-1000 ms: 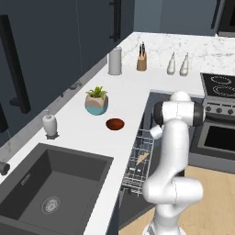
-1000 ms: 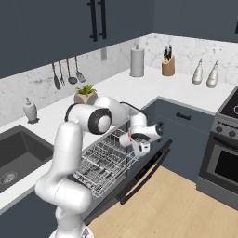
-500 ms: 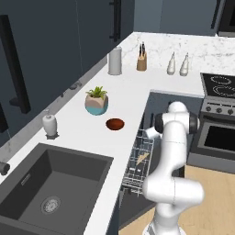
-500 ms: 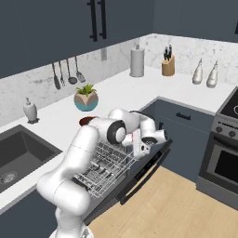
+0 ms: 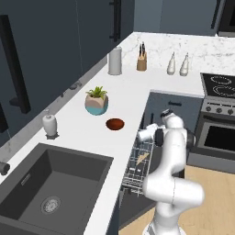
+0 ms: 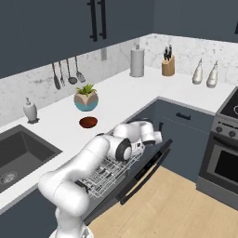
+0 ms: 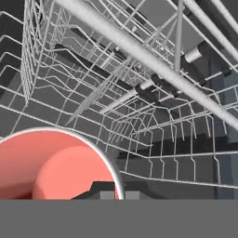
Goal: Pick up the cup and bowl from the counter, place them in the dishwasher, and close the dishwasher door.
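My gripper (image 5: 150,135) is shut on the white cup (image 5: 144,133), which it holds low over the far end of the pulled-out white wire rack (image 5: 138,164) of the dishwasher. In the hand view the cup (image 7: 56,165) shows its pink inside at the lower left, with my gripper (image 7: 115,193) at its rim and the rack wires (image 7: 139,107) close beyond. The dark reddish-brown bowl (image 5: 115,124) sits on the white counter (image 5: 133,92), left of my gripper and apart from it. The dishwasher door (image 6: 139,179) hangs open, dropped down below the rack (image 6: 104,174).
A teal-and-beige plant pot (image 5: 97,102) stands behind the bowl and a white pump bottle (image 5: 49,125) beside the dark sink (image 5: 50,183). The steel oven (image 5: 219,133) is right of the dishwasher. A paper roll (image 5: 114,61), knife block (image 5: 142,62) and two bottles (image 5: 178,64) line the far counter.
The arm has folded down and in, carrying the cup from above the open door's outer edge to low over the rack. The bowl has not moved.
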